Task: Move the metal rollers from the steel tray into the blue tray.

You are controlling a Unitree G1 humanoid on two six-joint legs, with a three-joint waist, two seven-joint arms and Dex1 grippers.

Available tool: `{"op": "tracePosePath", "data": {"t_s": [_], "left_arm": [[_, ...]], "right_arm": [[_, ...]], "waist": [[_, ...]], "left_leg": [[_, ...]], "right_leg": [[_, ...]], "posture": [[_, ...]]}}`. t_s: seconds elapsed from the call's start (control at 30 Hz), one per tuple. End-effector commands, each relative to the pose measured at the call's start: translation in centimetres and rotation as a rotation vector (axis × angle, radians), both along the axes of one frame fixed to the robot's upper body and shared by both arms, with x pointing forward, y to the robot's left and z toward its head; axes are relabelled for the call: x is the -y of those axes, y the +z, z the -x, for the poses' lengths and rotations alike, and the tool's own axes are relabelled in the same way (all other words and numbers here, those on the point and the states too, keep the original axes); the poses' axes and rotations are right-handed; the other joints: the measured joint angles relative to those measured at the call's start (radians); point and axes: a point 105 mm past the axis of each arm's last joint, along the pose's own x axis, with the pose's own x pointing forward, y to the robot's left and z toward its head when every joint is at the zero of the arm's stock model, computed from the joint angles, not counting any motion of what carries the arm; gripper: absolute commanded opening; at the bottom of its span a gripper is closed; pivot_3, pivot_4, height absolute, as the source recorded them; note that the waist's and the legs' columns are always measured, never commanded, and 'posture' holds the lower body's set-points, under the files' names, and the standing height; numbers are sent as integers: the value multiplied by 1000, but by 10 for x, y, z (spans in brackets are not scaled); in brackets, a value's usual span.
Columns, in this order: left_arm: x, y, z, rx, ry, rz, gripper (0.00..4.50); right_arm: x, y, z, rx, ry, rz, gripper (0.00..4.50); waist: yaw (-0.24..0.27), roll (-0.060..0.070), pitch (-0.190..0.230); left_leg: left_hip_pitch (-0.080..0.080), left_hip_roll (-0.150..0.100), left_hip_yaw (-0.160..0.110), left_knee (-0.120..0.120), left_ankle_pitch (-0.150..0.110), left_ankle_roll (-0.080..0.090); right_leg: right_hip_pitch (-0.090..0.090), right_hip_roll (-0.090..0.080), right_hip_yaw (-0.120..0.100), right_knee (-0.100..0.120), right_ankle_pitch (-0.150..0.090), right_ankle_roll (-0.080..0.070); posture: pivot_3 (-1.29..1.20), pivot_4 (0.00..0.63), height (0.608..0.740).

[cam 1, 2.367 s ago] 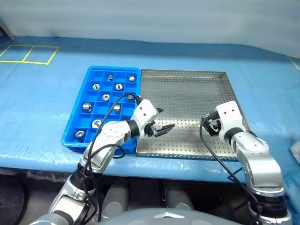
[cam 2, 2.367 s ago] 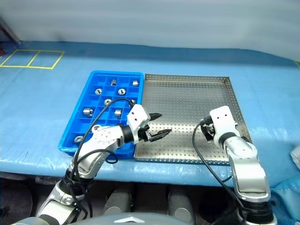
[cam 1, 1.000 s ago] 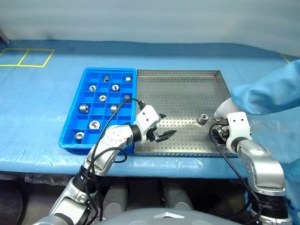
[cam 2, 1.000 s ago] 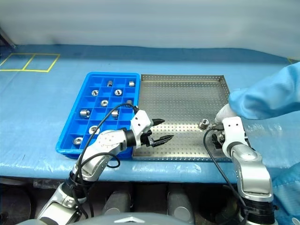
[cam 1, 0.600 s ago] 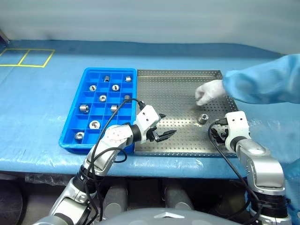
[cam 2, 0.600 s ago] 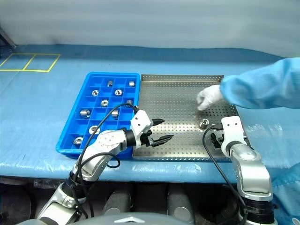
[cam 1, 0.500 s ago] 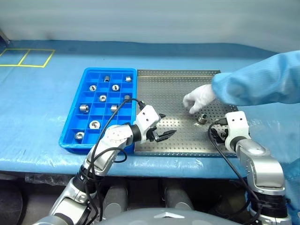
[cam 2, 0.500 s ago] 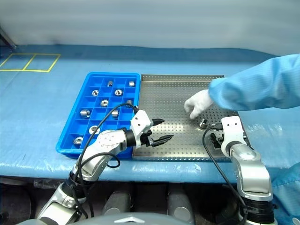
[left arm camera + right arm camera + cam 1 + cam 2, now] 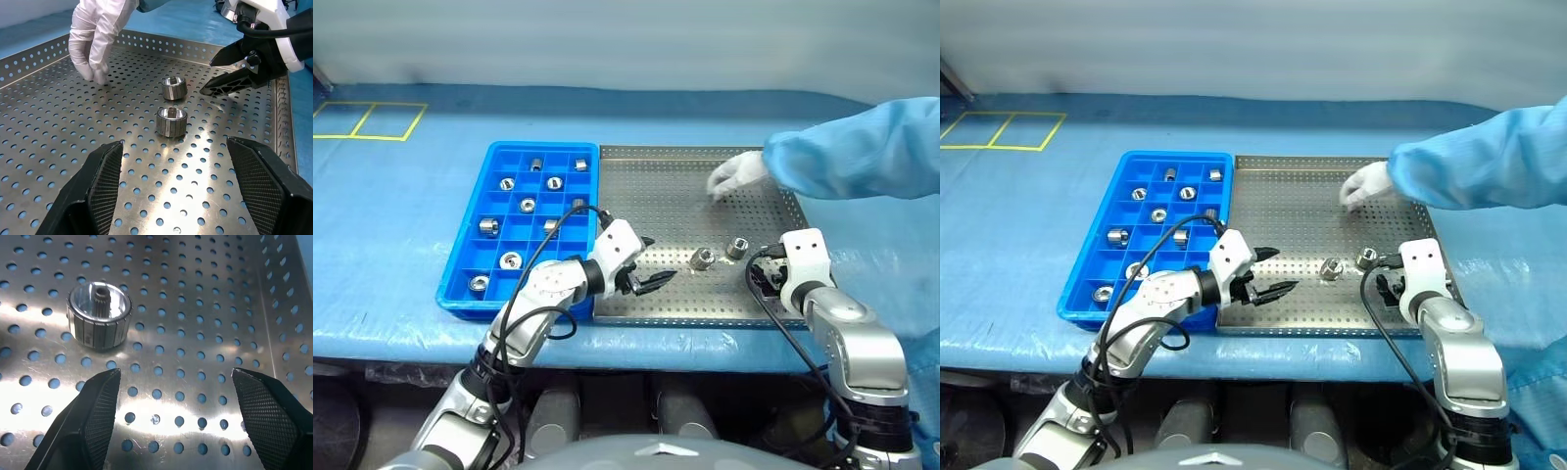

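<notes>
Left gripper [image 9: 654, 276] jaws wide apart, nothing held, over steel tray [image 9: 656, 176] near its blue-tray edge. Right gripper [image 9: 176, 416] likewise spread and unloaded, at tray's right edge. Two rollers [image 9: 703, 258] upright on tray between grippers. Further rollers in blue tray [image 9: 470, 220] alongside. Gloved hand [image 9: 736, 173] above tray's far part.

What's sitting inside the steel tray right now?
Two metal rollers stand on the steel tray; a person's gloved hand hovers near its far rim. The robot's arms hide parts of the floor.
</notes>
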Motion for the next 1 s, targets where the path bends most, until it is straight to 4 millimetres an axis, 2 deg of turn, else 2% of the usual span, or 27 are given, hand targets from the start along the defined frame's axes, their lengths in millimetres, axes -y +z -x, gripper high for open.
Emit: {"op": "tracePosePath", "data": {"t_s": [0.03, 0.17, 0.23, 0.5, 0.7, 0.83, 0.97, 1.0], "left_arm": [[0, 12, 0, 49, 1, 23, 3701], [-1, 11, 0, 47, 4, 21, 3701], [-1, 11, 0, 45, 4, 20, 3701], [-3, 11, 0, 47, 14, 15, 3701], [-5, 11, 0, 46, 25, 12, 3701], [-7, 11, 0, 47, 33, 9, 3701], [-8, 10, 0, 44, 39, 8, 3701], [-8, 10, 0, 43, 40, 7, 3701]], "right_arm": [[-26, 28, -5, 111, 135, -29, 3831], [-57, 35, -4, 141, 274, -134, 3831], [-68, 32, -4, 133, 312, -174, 3831], [-82, 8, -11, 67, 333, -231, 3831], [-82, -10, -16, 22, 315, -248, 3831], [-81, -12, -19, 28, 300, -255, 3022], [-80, -10, -20, 40, 303, -245, 1759], [-80, -10, -20, 43, 304, -240, 1687]], "waist": [[1, 0, 0], [0, 0, 0], [1, 0, 0], [4, 0, 0], [7, 0, 0], [9, 0, 0], [9, 0, 0], [9, 0, 0]], "left_leg": [[0, 0, 0, 0, 0, 0], [0, 0, 0, 0, 0, 0], [0, 0, 0, 0, 0, 0], [0, 0, 0, 0, 0, 0], [0, 0, 0, 0, 0, 0], [0, 0, 0, 0, 0, 0], [0, 0, 0, 0, 0, 0], [0, 0, 0, 0, 0, 0]], "right_leg": [[0, 0, 0, 0, 0, 0], [0, 0, 0, 0, 0, 0], [0, 0, 0, 0, 0, 0], [0, 0, 0, 1, 0, 0], [0, 0, 0, 1, 0, 0], [0, 0, 0, 1, 0, 0], [0, 0, 0, 2, 0, 0], [0, 0, 0, 2, 0, 0]], "posture": [[75, 150, 740], [78, 150, 740], [81, 150, 740], [97, 150, 740], [116, 150, 740], [124, 150, 740], [126, 150, 740], [126, 150, 740]]}}
